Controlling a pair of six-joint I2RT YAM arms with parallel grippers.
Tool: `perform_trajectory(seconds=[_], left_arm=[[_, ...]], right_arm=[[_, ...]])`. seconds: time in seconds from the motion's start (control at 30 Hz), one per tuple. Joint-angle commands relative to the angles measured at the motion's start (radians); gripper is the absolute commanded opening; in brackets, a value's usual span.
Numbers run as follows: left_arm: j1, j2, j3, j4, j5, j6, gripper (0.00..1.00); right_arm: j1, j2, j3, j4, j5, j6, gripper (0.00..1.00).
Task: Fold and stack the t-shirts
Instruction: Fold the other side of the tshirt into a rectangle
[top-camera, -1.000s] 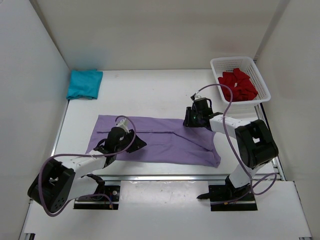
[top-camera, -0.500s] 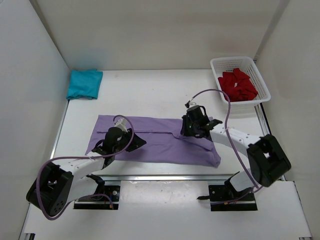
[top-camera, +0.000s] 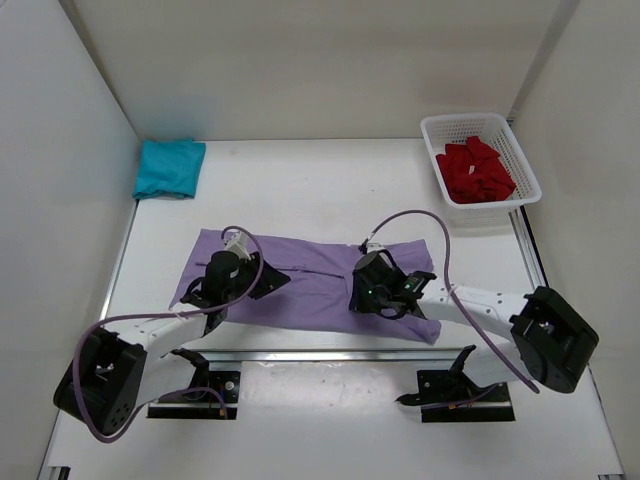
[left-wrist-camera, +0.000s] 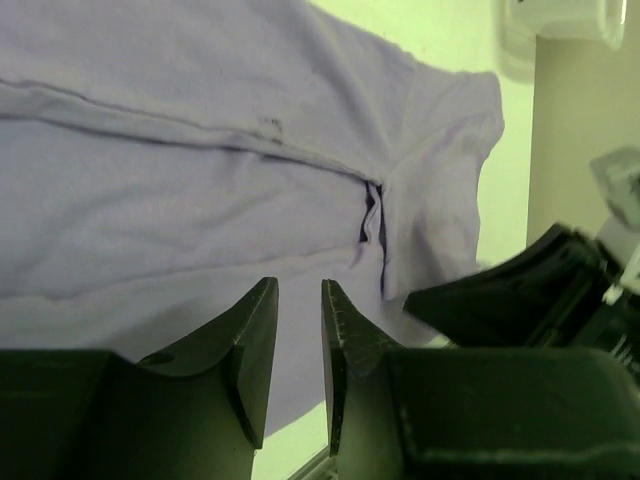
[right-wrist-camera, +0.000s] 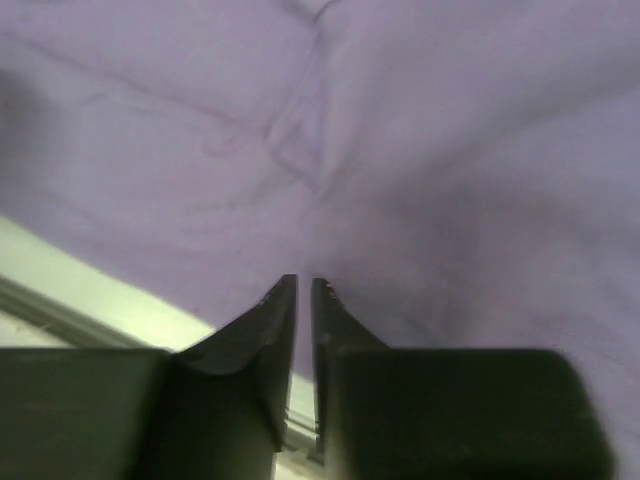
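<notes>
The lavender t-shirt lies flat on the bench under both my claws: left claw nearly pressed together, right claw pressed together, neither pinching cloth.

My right gripper has swung from the purple shirt's far edge toward seven o'clock, onto its middle. My left gripper barely moved.
</notes>
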Motion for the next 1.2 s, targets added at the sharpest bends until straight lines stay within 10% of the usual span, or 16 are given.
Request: perform_trajectory(seconds=[0.0, 0.17, 0.23, 0.5, 0.93, 1.17], left_arm=[[0.024, -0.028, 0.047, -0.002, 0.029, 0.020, 0.35], [-0.127, -0.009, 0.111, -0.044, -0.061, 0.066, 0.37], [-0.185, 0.029, 0.131, -0.015, -0.075, 0.068, 0.38], [-0.361, 0.369, 0.358, 0.044, -0.048, 0.058, 0.38], [-0.283, 0.718, 0.496, 0.111, -0.009, -0.031, 0.36], [-0.240, 0.626, 0.494, 0.130, 0.092, -0.011, 0.37]], right_arm=[[0.032, -0.047, 0.016, 0.057, -0.017, 0.038, 0.16], [-0.050, -0.208, 0.018, -0.080, 0.047, -0.031, 0.28], [-0.191, -0.285, -0.043, -0.090, 0.033, -0.056, 0.11], [-0.636, -0.472, -0.326, 0.000, -0.175, -0.111, 0.00], [-0.555, -0.740, -0.444, -0.163, -0.071, 0.047, 0.00], [-0.580, -0.468, -0.214, -0.065, -0.108, -0.128, 0.00]])
